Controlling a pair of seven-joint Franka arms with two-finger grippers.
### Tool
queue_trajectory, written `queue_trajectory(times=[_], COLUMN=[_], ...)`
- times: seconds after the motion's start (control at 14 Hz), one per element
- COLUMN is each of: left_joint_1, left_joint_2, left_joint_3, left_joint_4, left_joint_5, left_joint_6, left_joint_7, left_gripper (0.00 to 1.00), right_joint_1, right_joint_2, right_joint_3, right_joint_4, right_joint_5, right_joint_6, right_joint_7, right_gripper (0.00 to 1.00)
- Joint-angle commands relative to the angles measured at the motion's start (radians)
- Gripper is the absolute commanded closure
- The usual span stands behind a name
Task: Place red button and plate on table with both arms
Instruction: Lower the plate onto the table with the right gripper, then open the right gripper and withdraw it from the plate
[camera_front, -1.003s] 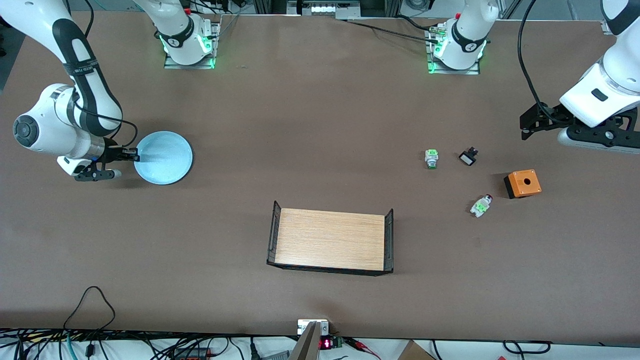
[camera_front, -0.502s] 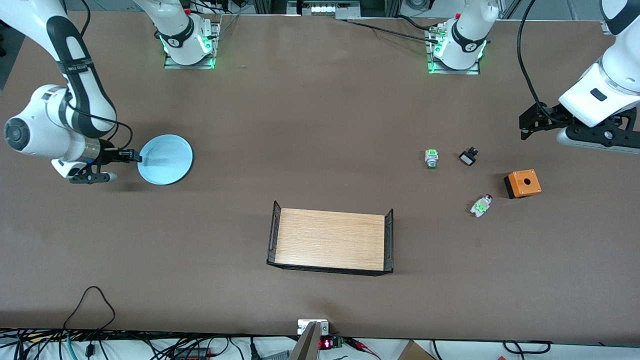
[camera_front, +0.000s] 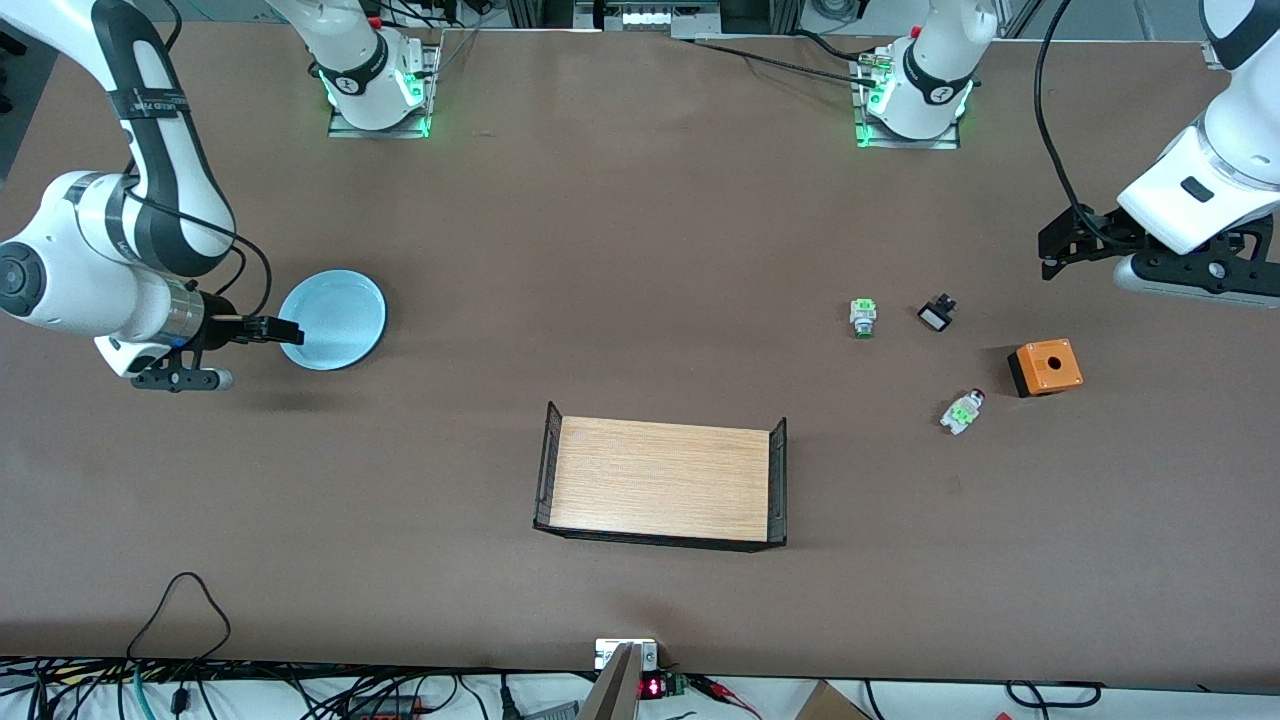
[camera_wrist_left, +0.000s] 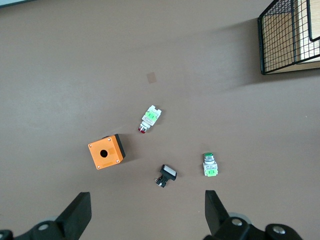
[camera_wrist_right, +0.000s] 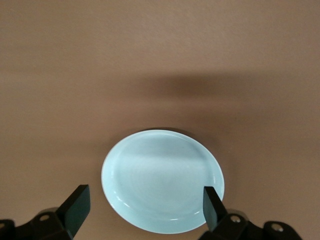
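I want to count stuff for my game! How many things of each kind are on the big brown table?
Push-button switches: 3 (red button, green-capped switch, black switch)
Plate: 1
Orange box: 1
Wooden tray: 1
Total: 6

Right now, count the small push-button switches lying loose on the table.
3. The red button lies nearest the front camera, beside the orange box. The green-capped switch and the black switch lie side by side, farther back.

Left gripper (camera_wrist_left: 145, 215) fingers spread wide above the table (camera_wrist_left: 60, 75); red button (camera_wrist_left: 150, 118) lying on its side near orange box (camera_wrist_left: 106, 152); black switch (camera_wrist_left: 166, 175) and green-capped switch (camera_wrist_left: 210, 164) close by; wire-ended tray (camera_wrist_left: 290, 37) well apart.
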Motion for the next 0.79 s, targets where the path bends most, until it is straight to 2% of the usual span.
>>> queue_trajectory(times=[0.0,0.43,0.72], left_joint_1=[0.005,0.01,0.009], left_joint_2=[0.016,0.018,0.016], left_joint_3=[-0.005,-0.003,-0.006], left_joint_4=[0.03,0.039,0.044], left_joint_5=[0.02,0.017,0.02], left_joint_6=[-0.005,-0.007,-0.007], left_joint_7=[-0.003,-0.003,-0.004], left_gripper=[0.0,0.0,0.0], right_joint_1=[0.036,0.028,0.028], right_joint_2=[-0.001,0.007,-0.011], right_joint_3=[0.0,-0.003,-0.019], right_joint_4=[0.144,0.443,0.522], right_joint_5=[-0.059,-0.083,-0.109], right_joint_6=[-0.147,-0.409,-0.445], right_joint_7=[0.102,0.1,0.101], right_gripper=[0.0,0.0,0.0])
